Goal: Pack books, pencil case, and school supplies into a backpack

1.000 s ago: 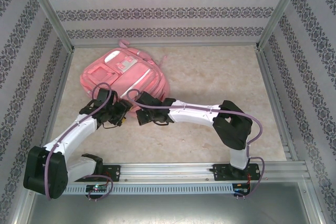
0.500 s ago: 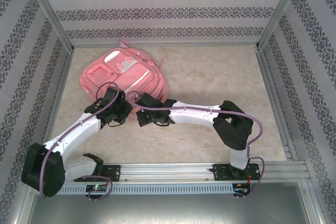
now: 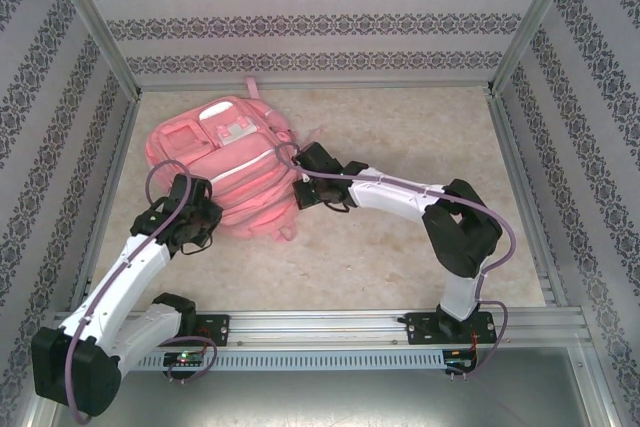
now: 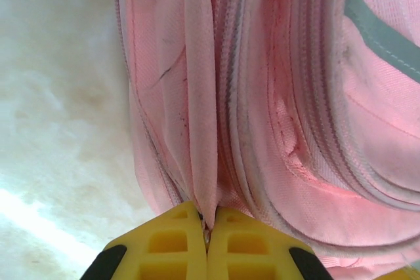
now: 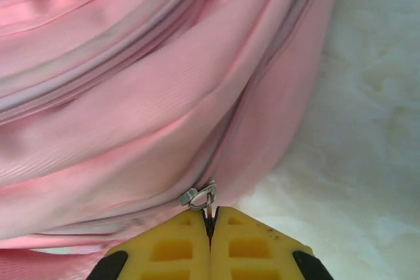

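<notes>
Table [image 3: 420, 237]: backpack [image 3: 225, 162] lies flat at far left, front pockets up, long axis near-to-far, top handle toward the near side; contents hidden. Left gripper [image 4: 207, 220] is clamped on a fabric fold. Right gripper [image 5: 210, 218] pinches the metal zipper pull [image 5: 197, 196].

The left arm [image 3: 125, 272] and the right arm [image 3: 400, 197] are both showing white shells with black joints, each trailing a purple cable [image 3: 513, 243]. Their fingertips [image 4: 174, 240] are showing yellow moulded pads with square recesses, edged in black.
</notes>
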You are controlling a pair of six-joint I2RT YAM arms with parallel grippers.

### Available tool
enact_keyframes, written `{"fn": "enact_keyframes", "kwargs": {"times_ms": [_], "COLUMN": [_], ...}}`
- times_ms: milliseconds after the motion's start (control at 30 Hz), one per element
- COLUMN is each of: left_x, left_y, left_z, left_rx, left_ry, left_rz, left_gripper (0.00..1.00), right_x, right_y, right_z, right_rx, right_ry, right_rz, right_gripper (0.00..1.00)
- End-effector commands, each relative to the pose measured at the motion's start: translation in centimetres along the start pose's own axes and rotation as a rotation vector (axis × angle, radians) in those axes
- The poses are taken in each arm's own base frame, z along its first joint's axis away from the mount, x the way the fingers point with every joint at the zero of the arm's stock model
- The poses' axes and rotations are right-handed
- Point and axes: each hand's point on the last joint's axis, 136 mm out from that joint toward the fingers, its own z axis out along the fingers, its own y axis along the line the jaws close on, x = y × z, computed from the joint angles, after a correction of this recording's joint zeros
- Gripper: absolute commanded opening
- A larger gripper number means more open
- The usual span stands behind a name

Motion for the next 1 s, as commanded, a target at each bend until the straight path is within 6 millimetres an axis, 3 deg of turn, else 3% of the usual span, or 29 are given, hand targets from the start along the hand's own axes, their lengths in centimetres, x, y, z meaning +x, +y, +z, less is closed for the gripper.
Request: {"fn": "enact_keyframes", "kwargs": {"times_ms": [0,133,400,533,733,967], "left_x": [-1.8,-3.8,-9.9,-10.8,-7.0,0.1], "left_y": [2.9,3.2,3.8,2.8,1.1,-0.5], "left_z": [-0.1,0.7,1.9,1.9,1.3,1.9], "left_rx": [-0.112,-0.149,-0.205,-0.186,-0.016,0.145], "left_ry": [-0.015,0.010,0.005,0.032,0.136,0.271], "left_rz": [0.041,0.050,0.007,0.017,-0.073,-0.214], "left_gripper": [0.00,0.00,0.01,0.24,0.47,0.51], "right_x": [-0.3,0.6,4.3,5.4,5.1,4.2], "right_y": [-0.2,4.0,15.3,18.5,18.0,16.6], "right_z": [-0.1,0.1,0.2,0.4,1.4,1.2], "right_rx": [0.018,-0.058,-0.262,-0.302,-0.287,-0.286], "right_ry": [0.029,0.052,0.110,0.125,0.126,0.110], "right_rz": [-0.059,-0.118,-0.207,-0.242,-0.220,-0.186], "right_gripper": [0.00,0.00,0.00,0.00,0.00,0.00]}}
